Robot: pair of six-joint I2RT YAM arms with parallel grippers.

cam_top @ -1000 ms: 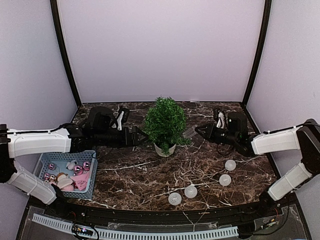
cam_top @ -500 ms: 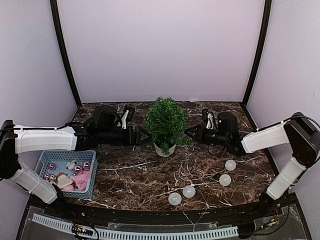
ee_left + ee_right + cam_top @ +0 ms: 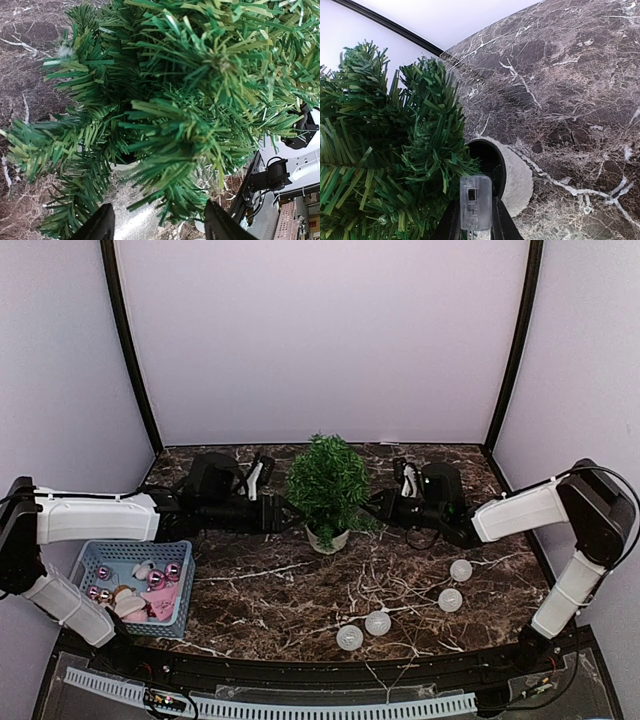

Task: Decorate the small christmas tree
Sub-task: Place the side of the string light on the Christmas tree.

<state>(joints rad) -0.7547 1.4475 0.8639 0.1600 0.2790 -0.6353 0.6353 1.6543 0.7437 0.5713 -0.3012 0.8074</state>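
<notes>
The small christmas tree [image 3: 328,483] stands in its round white pot [image 3: 328,538] at the middle of the marble table. My left gripper [image 3: 284,512] reaches its left side. In the left wrist view the tree [image 3: 190,100] fills the frame, and the left gripper [image 3: 157,227] is open with low branch tips between its fingertips [image 3: 100,225]. My right gripper [image 3: 376,505] is at the tree's right side. In the right wrist view the right gripper [image 3: 475,220] is shut on a small clear plastic clip [image 3: 475,202], just in front of the pot [image 3: 517,182] and the branches [image 3: 385,150].
A blue basket [image 3: 90,562] at the front left holds pink baubles [image 3: 158,578] and other ornaments. Several clear balls [image 3: 460,570] [image 3: 378,623] lie on the table at the front right. Walls close the back and sides.
The right arm has carried the clear clip leftwards up to the tree's right side. The left gripper has pushed further into the left branches and its jaws are still open.
</notes>
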